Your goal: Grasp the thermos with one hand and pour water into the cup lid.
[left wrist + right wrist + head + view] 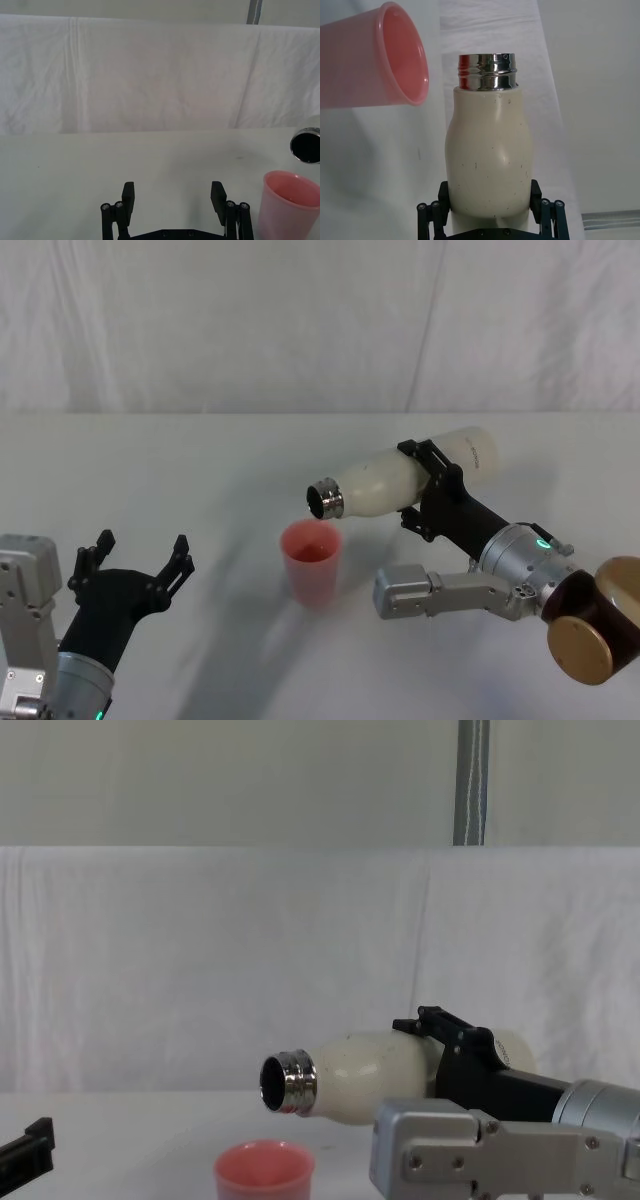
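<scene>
The tall cream-white matte thermos (405,480) with a shiny steel neck lies nearly level in the air, clamped about its middle by the right black ridged tool (432,490). Its mouth points toward the robot's left and hangs just above the rim of the small squat salmon-pink cup lid (312,560), which stands upright on the white counter (200,470). Well apart, to the left of the cup lid, the left tool (140,558) sits low over the counter, jaws spread.

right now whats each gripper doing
left gripper: open, holding nothing, low over the table.
right gripper: closed on the thermos, tipped over the cup lid.
</scene>
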